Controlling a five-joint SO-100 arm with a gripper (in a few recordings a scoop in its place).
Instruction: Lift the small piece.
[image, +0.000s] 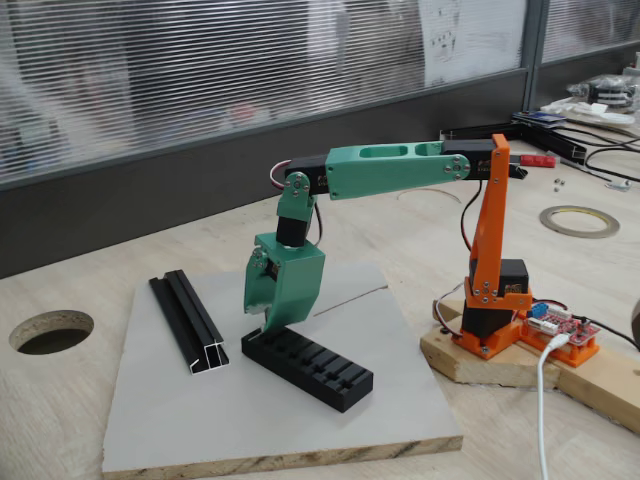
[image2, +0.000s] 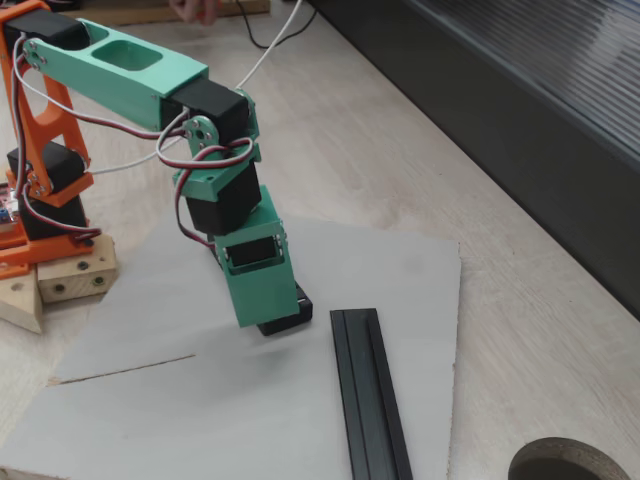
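Black aluminium-looking channel rail (image: 188, 322) lies at the left of the grey board (image: 200, 420) in a fixed view, its long axis running from the far left toward the near centre; in the other fixed view the same rail (image2: 368, 390) runs down toward the near edge. Just beside it to the right sits the black slotted block (image: 307, 368), long axis running from the centre toward the near right, apart from the rail.

The green gripper (image: 266, 318) points downward with its fingertips at the left end of the block, touching it or just above it; contact cannot be confirmed. From the other side, the gripper body (image2: 258, 280) covers that end of the block (image2: 290, 318). Whether the jaws are open, closed or pinching anything cannot be told.

The small piece can just be made out, thin and silvery. It lies under the fingertips at the block's left end, directly below the gripper, so the coming move would be a close and a straight rise. At the right stands the orange base (image: 500, 325), well apart.
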